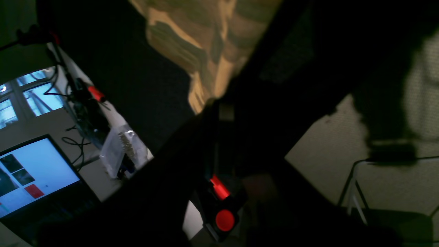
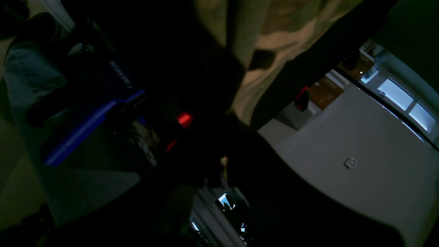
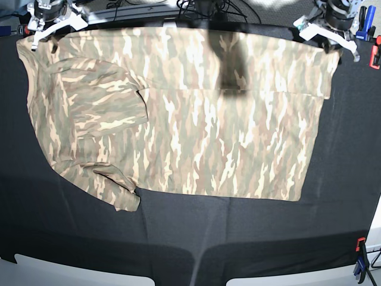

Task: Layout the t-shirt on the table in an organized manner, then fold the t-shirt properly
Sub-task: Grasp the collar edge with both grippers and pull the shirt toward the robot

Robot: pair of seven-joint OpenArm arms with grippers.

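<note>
T-shirt [image 3: 178,119] lies spread on black tabletop [image 3: 250,232]. Left tool [image 3: 326,31] and right tool [image 3: 50,27] each clamp a far-edge corner of it, both closed on fabric.

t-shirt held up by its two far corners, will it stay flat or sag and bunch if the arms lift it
The t-shirt probably sags: it is soft cloth, already creased and folded at the sleeve. It looks light, so the left gripper and right gripper should lift it easily. On the black table it may drag and wrinkle rather than slide cleanly.

Lab: clamped black table [image 3: 250,238], monitor [image 1: 32,171], loose cables [image 1: 73,144].
</note>
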